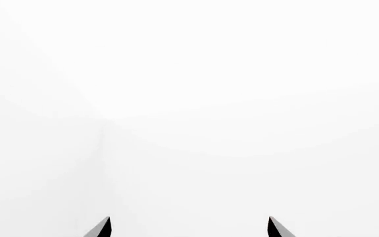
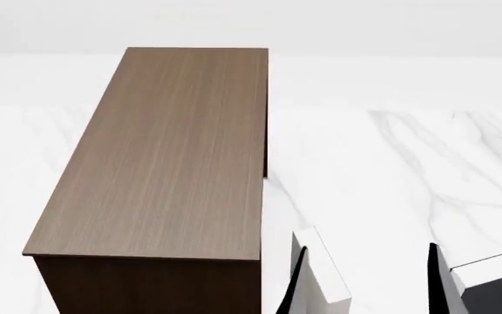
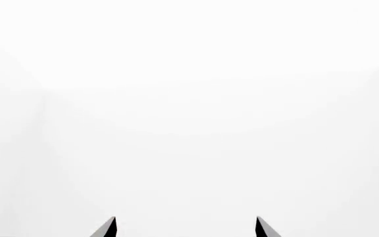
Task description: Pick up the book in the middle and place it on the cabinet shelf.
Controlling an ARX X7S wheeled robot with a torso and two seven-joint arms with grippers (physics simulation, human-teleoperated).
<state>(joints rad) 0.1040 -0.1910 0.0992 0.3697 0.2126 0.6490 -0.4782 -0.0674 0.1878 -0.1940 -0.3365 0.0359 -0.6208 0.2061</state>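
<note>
Head view: the cabinet shelf (image 2: 159, 157) stands on the white marble table (image 2: 391, 163), toward the table's left side, its long flat wood-grain top running from near you back toward the far edge. Nothing lies on that top.

Just to the right of the cabinet's near corner, at the table's near edge, you see an off-white book (image 2: 321, 271) standing upright and cut off by the frame. Further right, near the table's near right corner, stands the book (image 2: 495, 291), with a dark charcoal face and a white band along its top; it too is only partly in view, apart from the off-white one. Whether a third volume stands beyond it cannot be told.

Left wrist view: your left gripper (image 1: 189, 228) shows two dark fingertips (image 1: 100, 228) spread wide apart, released, with only blank white between them.

Right wrist view: your right gripper (image 3: 186, 228) likewise has its fingertips (image 3: 107, 228) parted and grasps nothing, facing featureless white.
</note>
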